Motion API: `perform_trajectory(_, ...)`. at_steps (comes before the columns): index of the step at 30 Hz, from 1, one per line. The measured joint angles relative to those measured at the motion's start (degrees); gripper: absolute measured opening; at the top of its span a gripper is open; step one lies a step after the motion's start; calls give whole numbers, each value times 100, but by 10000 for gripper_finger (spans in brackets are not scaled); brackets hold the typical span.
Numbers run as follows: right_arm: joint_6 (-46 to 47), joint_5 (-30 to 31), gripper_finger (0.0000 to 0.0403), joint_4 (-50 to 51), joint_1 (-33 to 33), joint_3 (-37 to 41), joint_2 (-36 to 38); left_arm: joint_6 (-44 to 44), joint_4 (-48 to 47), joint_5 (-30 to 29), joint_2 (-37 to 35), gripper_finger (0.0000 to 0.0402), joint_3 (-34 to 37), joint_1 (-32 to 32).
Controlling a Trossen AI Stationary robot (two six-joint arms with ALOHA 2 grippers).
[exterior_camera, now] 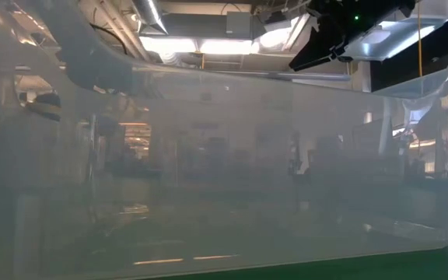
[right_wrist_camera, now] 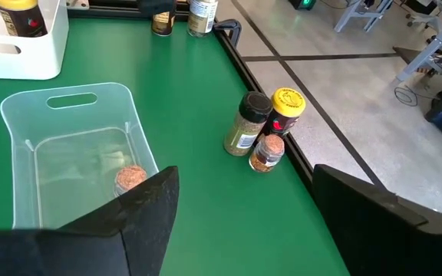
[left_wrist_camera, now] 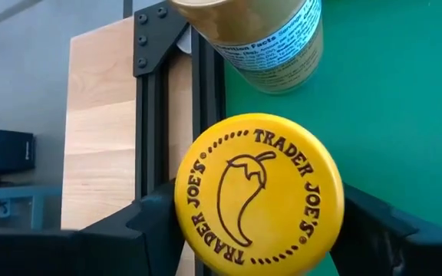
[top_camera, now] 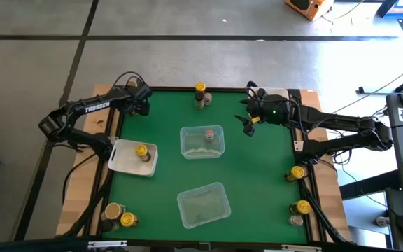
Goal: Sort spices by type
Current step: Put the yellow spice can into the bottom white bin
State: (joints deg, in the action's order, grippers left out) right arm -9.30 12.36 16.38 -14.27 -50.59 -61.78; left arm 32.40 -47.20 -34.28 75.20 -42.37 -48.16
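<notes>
My left gripper (top_camera: 140, 105) hangs over the table's far-left corner, pointing down, and is closing on a yellow-lidded spice jar (left_wrist_camera: 259, 195). A second jar (left_wrist_camera: 271, 42) with tan contents and a printed label stands just beyond it on the green mat. My right gripper (top_camera: 247, 124) is open and empty above the mat, to the right of the far clear tub (top_camera: 219, 150). Its fingers (right_wrist_camera: 140, 218) stand wide apart in the right wrist view. A pinkish-lidded jar (right_wrist_camera: 130, 178) stands in that tub. My left gripper comes down on the yellow-lidded jar from above, with one finger (left_wrist_camera: 148, 226) on each side of it just under the lid (left_wrist_camera: 198, 176). The lid hides the place they are closing on. The jar still stands on the mat.
A white tray (top_camera: 123, 162) at the left holds a yellow-lidded jar (top_camera: 141, 150). Another clear tub (top_camera: 203, 204) sits near the front and fills the low view. More jars stand at the far edge (top_camera: 200, 94), the right edge (top_camera: 297, 171) and the near-left corner (top_camera: 121, 215).
</notes>
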Motion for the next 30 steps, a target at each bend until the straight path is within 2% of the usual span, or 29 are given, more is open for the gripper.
perform_trajectory(4,0,1,299,0,-1,0,0,-46,-37,-10,0,207,0,0)
perform_trajectory(13,0,0,299,0,-1,0,0,-187,-146,-16,-109,205,-19,163)
perform_trajectory(27,-2,0,299,0,0,0,0,451,-2027,-7,-1152,208,-1163,1341)
perform_trajectory(30,-2,0,299,0,1,0,0,473,-2183,380,-1372,208,-1343,1579)
